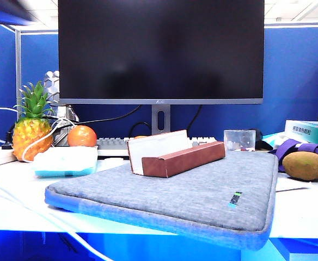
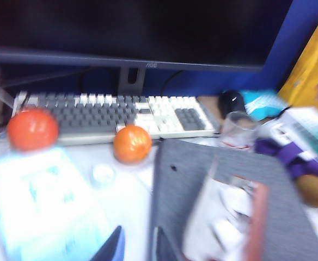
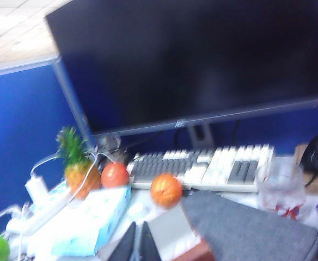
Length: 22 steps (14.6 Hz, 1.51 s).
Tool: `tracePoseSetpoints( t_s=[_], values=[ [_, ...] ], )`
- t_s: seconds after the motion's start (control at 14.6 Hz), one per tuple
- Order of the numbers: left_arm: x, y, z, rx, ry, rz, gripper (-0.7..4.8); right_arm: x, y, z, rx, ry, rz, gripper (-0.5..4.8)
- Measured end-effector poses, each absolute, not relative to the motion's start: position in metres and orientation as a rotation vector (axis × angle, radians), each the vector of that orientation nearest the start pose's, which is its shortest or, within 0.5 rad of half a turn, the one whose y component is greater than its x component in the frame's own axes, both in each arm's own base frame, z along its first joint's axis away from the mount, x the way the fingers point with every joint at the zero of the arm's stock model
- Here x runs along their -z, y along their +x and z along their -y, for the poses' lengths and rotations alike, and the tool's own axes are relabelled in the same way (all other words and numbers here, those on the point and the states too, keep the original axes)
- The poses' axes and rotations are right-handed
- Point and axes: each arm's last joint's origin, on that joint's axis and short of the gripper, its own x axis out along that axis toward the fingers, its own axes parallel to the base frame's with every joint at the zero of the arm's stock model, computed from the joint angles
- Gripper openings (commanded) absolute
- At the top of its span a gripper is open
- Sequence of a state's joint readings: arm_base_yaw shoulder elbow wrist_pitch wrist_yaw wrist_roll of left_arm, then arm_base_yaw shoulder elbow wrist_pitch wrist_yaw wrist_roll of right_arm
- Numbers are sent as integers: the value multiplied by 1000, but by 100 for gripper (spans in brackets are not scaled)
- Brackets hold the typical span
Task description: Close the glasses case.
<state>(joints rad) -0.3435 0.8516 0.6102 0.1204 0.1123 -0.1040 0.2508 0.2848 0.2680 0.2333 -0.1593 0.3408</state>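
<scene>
The glasses case lies open on the grey laptop sleeve, its pale-lined flap lid standing up on the side toward the keyboard and monitor. In the exterior view only a blurred bit of the left arm appears, at the top left corner. The left wrist view, blurred, looks down on the sleeve and the open case, with the left gripper low at the frame edge, just beside the sleeve's edge; its dark fingertips stand a little apart with nothing between them. The right wrist view shows the right gripper near one end of the case, its fingertips close together and empty. Two oranges sit in front of the keyboard, a pineapple to one side.
</scene>
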Motion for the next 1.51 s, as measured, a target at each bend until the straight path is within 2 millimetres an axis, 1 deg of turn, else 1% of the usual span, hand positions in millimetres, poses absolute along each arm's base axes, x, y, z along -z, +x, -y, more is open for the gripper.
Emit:
tracePoseSetpoints(
  t_s=[0.07, 0.14, 0.21, 0.27, 0.34, 0.48, 0.55, 0.69, 0.75, 0.82, 0.96, 1.1, 1.17, 1.3, 1.51],
  values=[
    [-294, 194, 73, 468, -64, -182, 84, -264, 106, -32, -438, 345, 115, -6],
    [-304, 216, 83, 532, -26, -233, 84, -277, 118, -36, -448, 342, 16, -6],
    [-309, 228, 89, 569, 15, -265, 85, -286, 128, -39, -472, 339, -42, -6],
    [-312, 237, 92, 591, 70, -302, 84, -292, 140, -43, -496, 337, -99, -6],
    [-317, 248, 96, 603, 129, -329, 84, -293, 151, -47, -509, 333, -168, -6],
    [-323, 262, 102, 639, 202, -368, 84, -289, 177, -56, -588, 337, -311, -6],
    [-323, 273, 107, 686, 224, -393, 84, -277, 193, -63, -654, 352, -426, -6],
    [-313, 292, 116, 780, 209, -450, 84, -257, 212, -70, -709, 378, -567, -6],
    [-305, 302, 121, 826, 200, -491, 84, -250, 220, -72, -719, 385, -607, -6],
    [-298, 314, 126, 852, 196, -521, 84, -247, 225, -74, -721, 374, -625, -6],
    [-288, 337, 134, 865, 202, -578, 84, -244, 226, -75, -745, 366, -633, -6],
    [-270, 366, 144, 881, 219, -659, 84, -245, 225, -76, -795, 374, -638, -6],
    [-257, 381, 150, 888, 214, -724, 84, -246, 224, -77, -841, 383, -644, -6],
    [-245, 399, 157, 906, 206, -761, 84, -246, 223, -78, -883, 400, -654, -6],
    [-232, 412, 163, 942, 177, -787, 84, -245, 222, -78, -899, 413, -677, -6]
  ],
)
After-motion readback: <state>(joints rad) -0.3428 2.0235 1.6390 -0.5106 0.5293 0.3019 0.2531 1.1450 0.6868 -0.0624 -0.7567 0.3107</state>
